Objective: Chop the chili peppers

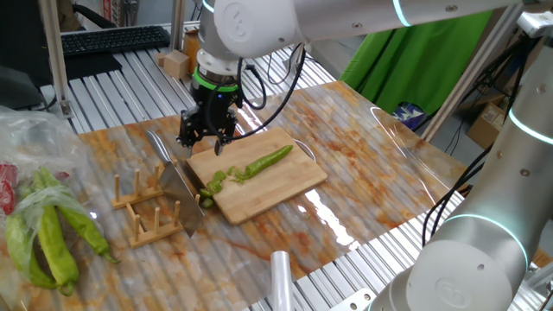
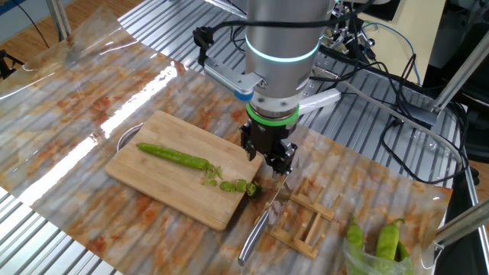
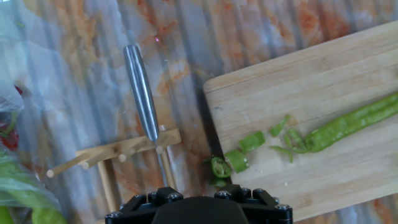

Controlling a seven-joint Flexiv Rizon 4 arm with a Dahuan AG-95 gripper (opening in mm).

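The slim green chili [image 1: 263,161] lies on the wooden cutting board [image 1: 276,186], most of it uncut. A few small cut chunks [image 1: 212,183] sit at its near-left end. Both also show in the other fixed view, the chili [image 2: 172,156] and the chunks [image 2: 237,186], and in the hand view, the chili [image 3: 348,124] and the chunks [image 3: 236,158]. The knife [image 1: 183,194] rests on edge in the wooden rack [image 1: 147,216] beside the board. My gripper [image 2: 273,164] hovers just above the knife blade, its fingers apart and holding nothing. The hand view also shows the gripper's base.
A plastic bag of large green peppers [image 1: 43,233] lies at the left; it also shows in the other fixed view [image 2: 382,244]. A keyboard [image 1: 112,39] and a small wooden block [image 1: 175,62] are at the back. A clear roll [image 1: 281,276] lies near the front edge.
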